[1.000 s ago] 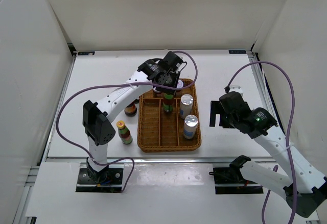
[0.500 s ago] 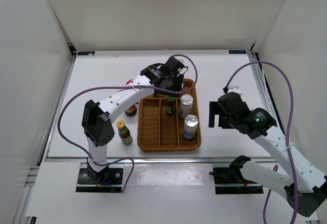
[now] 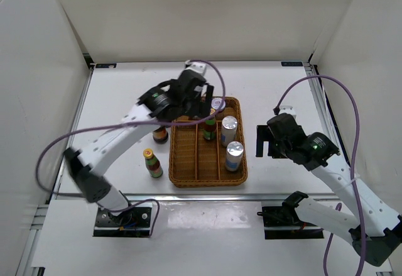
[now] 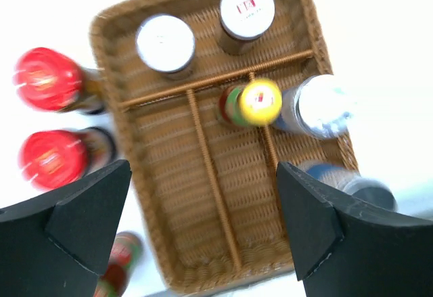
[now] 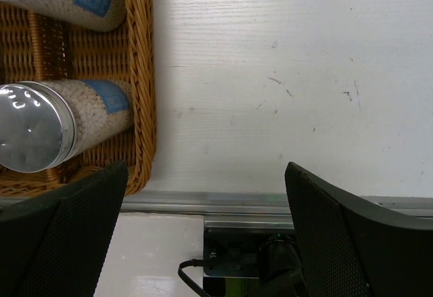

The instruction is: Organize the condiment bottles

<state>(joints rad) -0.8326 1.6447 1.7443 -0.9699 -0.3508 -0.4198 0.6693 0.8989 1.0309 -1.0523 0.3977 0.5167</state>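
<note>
Left gripper (image 4: 203, 168) hangs released over the wicker tray (image 4: 162, 168), right gripper (image 5: 206, 168) likewise over the table beside it. We should centre over a red-lidded jar (image 4: 42, 80) at the tray's nine o'clock before descending.

White table (image 3: 125, 87), plain white walls (image 3: 188, 12) (soft, even light)

Brown wicker tray (image 3: 186, 156) sits just right of centre on the white worktop (image 3: 119, 100), long side running near to far. One cross divider closes off a far compartment; two long dividers form three lanes. A metal rail (image 5: 284, 202) edges the worktop's near side.
</note>
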